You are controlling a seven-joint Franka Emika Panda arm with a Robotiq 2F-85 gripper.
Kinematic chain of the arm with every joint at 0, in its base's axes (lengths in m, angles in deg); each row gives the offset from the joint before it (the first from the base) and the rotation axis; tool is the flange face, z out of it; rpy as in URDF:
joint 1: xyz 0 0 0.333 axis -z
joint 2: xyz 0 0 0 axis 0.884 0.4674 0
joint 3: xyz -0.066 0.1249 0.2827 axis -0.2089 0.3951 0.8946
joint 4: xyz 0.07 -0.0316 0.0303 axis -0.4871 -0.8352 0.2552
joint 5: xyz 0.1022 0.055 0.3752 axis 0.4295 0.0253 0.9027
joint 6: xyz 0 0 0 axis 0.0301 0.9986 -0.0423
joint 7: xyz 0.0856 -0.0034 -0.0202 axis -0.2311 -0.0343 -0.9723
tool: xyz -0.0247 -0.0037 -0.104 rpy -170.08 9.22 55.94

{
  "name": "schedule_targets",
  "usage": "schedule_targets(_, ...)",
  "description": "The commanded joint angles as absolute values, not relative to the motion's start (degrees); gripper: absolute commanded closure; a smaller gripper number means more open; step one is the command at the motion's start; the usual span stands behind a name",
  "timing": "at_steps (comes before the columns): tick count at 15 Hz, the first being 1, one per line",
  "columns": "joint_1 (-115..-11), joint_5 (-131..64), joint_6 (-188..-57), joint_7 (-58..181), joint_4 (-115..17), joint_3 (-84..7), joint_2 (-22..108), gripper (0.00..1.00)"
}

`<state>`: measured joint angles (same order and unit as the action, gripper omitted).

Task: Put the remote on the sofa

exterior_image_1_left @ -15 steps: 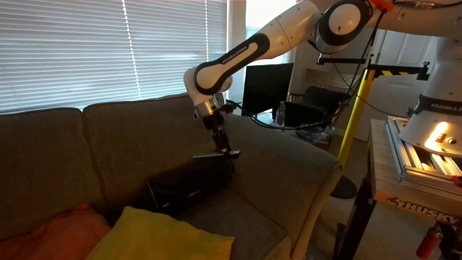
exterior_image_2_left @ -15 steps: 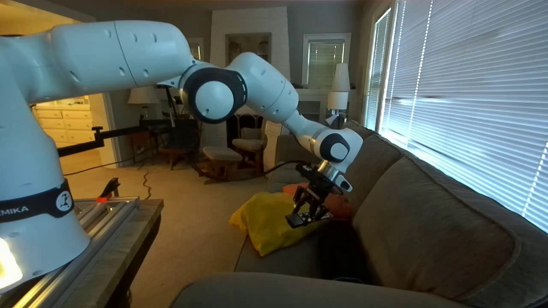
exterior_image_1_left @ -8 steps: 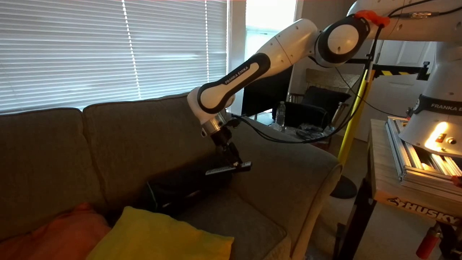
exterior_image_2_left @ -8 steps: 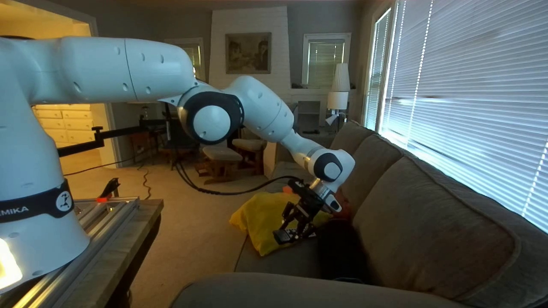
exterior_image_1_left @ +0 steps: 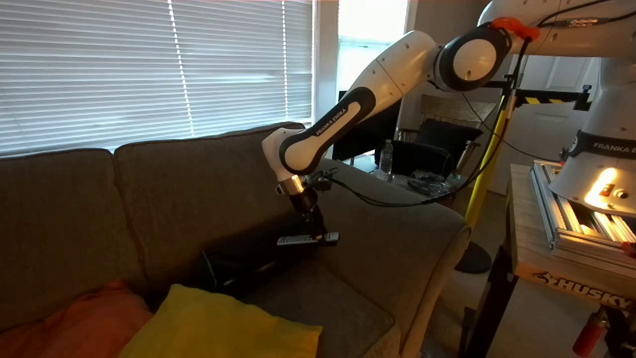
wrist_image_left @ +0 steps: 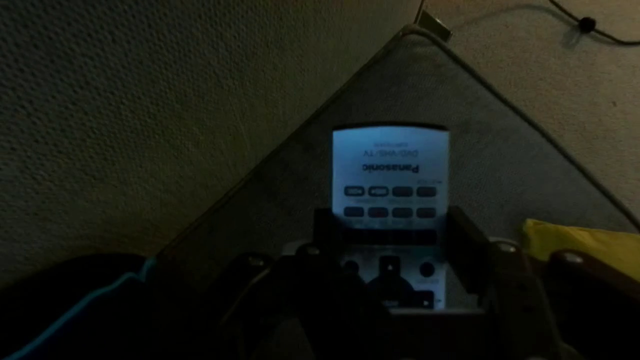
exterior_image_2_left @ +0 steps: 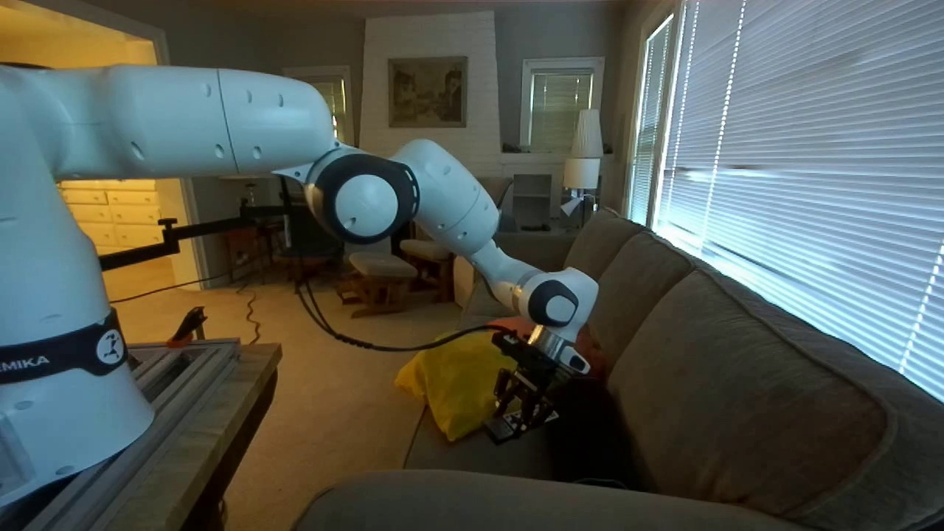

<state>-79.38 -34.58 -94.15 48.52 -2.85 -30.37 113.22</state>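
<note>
The remote (exterior_image_1_left: 297, 240) is a slim bar with a silver, buttoned face and dark edges. It shows in both exterior views (exterior_image_2_left: 504, 428). My gripper (exterior_image_1_left: 319, 237) is shut on it, with one finger on each long side, and holds it roughly level. In the wrist view the gripper (wrist_image_left: 392, 235) hides the remote's near end, and the printed face (wrist_image_left: 390, 150) points up at the camera. The brownish-grey sofa (exterior_image_1_left: 198, 184) lies below. The remote hangs over the seat (wrist_image_left: 480, 130) near the padded arm (wrist_image_left: 200, 100). A small gap to the seat seems to remain, its height unclear.
A dark bolster (exterior_image_1_left: 248, 261) lies on the seat against the back cushions, close beside the remote. A yellow cushion (exterior_image_1_left: 223, 323) and an orange cushion (exterior_image_1_left: 89, 318) lie farther along. The sofa's padded arm (exterior_image_2_left: 516, 501) stands near the gripper. A cable hangs from the wrist.
My gripper has come down towards the seat and slightly towards the sofa arm, carrying the remote. The remote was tilted half a second ago and is now closer to level.
</note>
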Motion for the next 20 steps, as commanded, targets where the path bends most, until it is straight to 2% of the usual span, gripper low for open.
schedule_targets(1, -81.28, -36.37, -97.36, 49.81, -3.98, -31.61, 113.23, 0.69)
schedule_targets(13, -82.71, -39.67, -95.99, 45.60, -4.61, -31.69, 113.19, 0.69)
schedule_targets(20, -83.60, -40.17, -108.38, 49.70, -5.11, -33.36, 112.55, 0.69)
